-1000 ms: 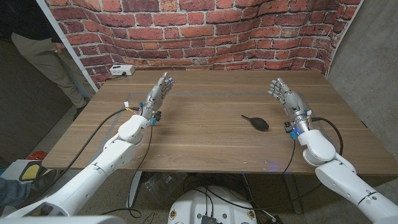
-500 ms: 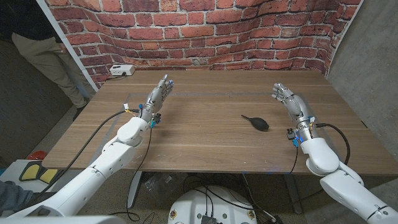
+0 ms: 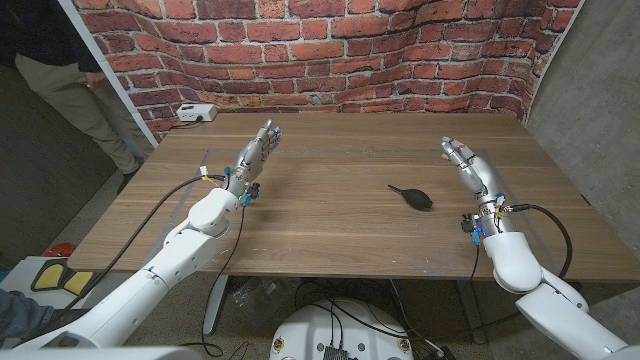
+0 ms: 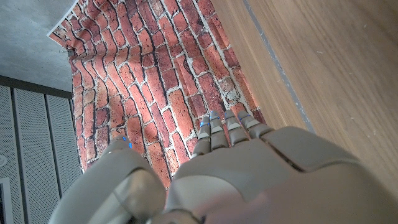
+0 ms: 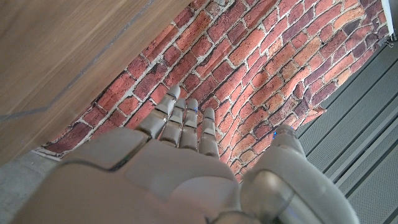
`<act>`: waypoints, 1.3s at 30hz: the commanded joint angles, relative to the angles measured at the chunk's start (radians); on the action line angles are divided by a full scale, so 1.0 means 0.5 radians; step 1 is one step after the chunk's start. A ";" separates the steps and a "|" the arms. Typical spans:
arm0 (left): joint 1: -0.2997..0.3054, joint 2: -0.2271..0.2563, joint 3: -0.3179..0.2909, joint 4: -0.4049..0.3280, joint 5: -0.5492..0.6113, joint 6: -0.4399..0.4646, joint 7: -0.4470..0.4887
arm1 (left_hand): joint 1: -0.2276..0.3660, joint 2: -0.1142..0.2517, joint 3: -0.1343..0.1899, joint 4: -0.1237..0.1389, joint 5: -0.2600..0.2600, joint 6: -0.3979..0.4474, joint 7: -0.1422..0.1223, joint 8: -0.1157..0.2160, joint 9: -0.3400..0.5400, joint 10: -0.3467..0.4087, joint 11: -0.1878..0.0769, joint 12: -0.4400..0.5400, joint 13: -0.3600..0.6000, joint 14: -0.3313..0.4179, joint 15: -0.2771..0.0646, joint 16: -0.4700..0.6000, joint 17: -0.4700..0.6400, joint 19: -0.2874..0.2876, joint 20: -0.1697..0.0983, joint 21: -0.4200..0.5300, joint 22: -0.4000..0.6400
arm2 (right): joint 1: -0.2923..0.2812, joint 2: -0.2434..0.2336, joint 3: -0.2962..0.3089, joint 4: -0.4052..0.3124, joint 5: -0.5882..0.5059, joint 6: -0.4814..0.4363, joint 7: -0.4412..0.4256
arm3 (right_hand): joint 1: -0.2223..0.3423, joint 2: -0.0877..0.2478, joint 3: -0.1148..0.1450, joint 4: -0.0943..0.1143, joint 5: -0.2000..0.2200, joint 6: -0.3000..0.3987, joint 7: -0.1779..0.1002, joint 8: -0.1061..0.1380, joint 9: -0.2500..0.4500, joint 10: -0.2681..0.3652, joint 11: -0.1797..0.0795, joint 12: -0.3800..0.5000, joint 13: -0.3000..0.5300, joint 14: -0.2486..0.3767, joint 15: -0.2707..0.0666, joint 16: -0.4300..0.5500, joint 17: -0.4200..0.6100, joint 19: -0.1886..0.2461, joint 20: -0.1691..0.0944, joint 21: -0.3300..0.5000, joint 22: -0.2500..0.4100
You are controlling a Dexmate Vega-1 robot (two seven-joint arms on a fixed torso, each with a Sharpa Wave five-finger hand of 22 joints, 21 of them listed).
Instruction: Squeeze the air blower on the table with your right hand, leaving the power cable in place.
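Right hand spread, fingers extended, holding nothing, apart from the air blower lying on the worktop.

Both grey-white robot arms reach fwd from bottom corners. Left hand raised, fingers straight & together, empty. Right hand same: fingers extended, nothing held, angled slightly inward.
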 commanded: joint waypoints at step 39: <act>0.057 0.037 -0.010 -0.014 -0.007 -0.022 -0.039 | 0.024 0.021 -0.005 -0.011 -0.027 -0.061 -0.015 -0.042 0.013 -0.054 -0.023 -0.038 0.005 -0.065 -0.013 -0.028 0.006 -0.065 -0.006 -0.039 0.007 | -0.105 -0.230 -0.180 -0.646 -1.167 -1.460 0.033 | 0.101 0.036 0.049 -0.048 0.003 0.006 0.014 -0.028 0.005 -0.015 -0.023 -0.029 0.012 -0.052 -0.007 -0.027 0.002 -0.052 0.001 -0.053 0.011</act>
